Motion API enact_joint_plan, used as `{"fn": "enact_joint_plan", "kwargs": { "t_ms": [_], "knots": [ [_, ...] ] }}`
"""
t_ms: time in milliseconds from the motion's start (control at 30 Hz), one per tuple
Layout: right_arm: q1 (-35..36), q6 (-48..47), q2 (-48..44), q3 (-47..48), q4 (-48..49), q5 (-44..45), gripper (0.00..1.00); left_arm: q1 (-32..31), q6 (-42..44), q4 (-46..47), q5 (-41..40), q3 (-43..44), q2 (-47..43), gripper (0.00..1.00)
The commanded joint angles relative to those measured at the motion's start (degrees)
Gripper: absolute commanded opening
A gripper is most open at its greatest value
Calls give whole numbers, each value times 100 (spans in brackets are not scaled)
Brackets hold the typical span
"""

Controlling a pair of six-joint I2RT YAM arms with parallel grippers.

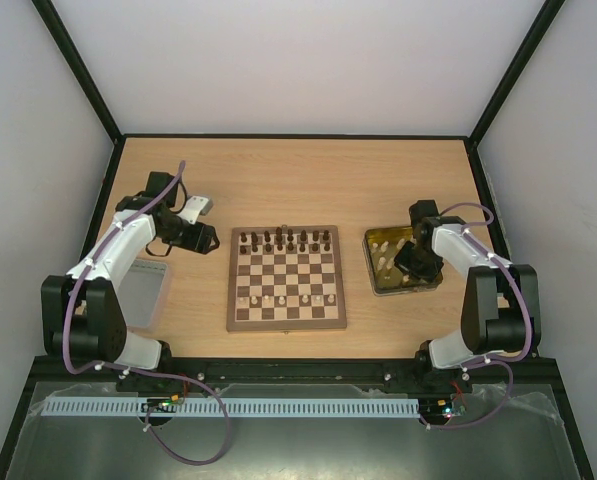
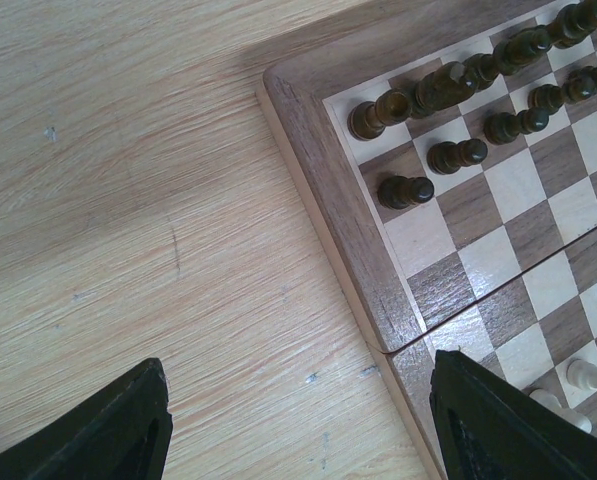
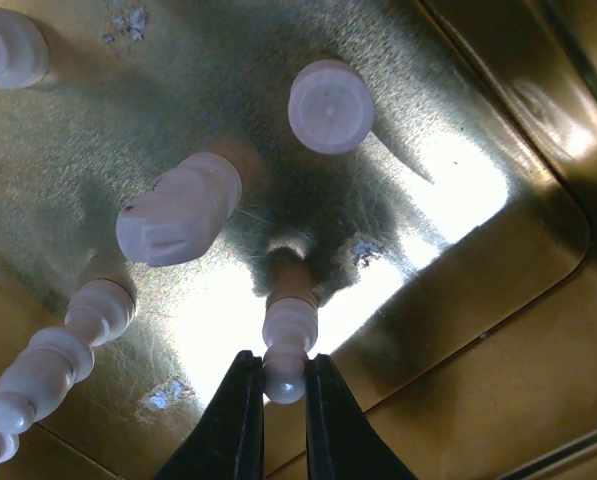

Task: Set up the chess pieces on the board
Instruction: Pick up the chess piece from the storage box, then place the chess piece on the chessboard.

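Two arms at work: the right gripper pinches a cream chess piece by its head inside the yellow tray, with other cream pieces close around it. The left gripper hangs spread over the table, just beside the left edge of the board. Dark pieces line the far ranks and a few pale pieces stand nearer

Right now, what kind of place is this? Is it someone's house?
Probably a robot lab booth: plain white walls box in a wooden table, with the left arm and right arm bolted at its edge and a chessboard between.
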Motion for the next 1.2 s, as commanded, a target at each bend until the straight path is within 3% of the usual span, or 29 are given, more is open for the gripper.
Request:
{"fn": "enact_joint_plan", "kwargs": {
  "t_ms": [0,233,567,833,1167],
  "knots": [
    [-41,-5,27,3,-1,100,5,-25,-54,-9,34,-23,64,72],
    [-41,-121,-232,442,-379,405,3,-34,-56,2,56,-11,79,72],
    [198,36,-880,308,-677,229,2,-122,-54,-7,69,9,130,72],
    [1260,292,-1230,861,-1320,-23,4,-172,-58,2,117,23,174,72],
    [3165,550,-427,2239,-1748,-169,4,-219,-67,2,111,21,89,72]
  ]
}}
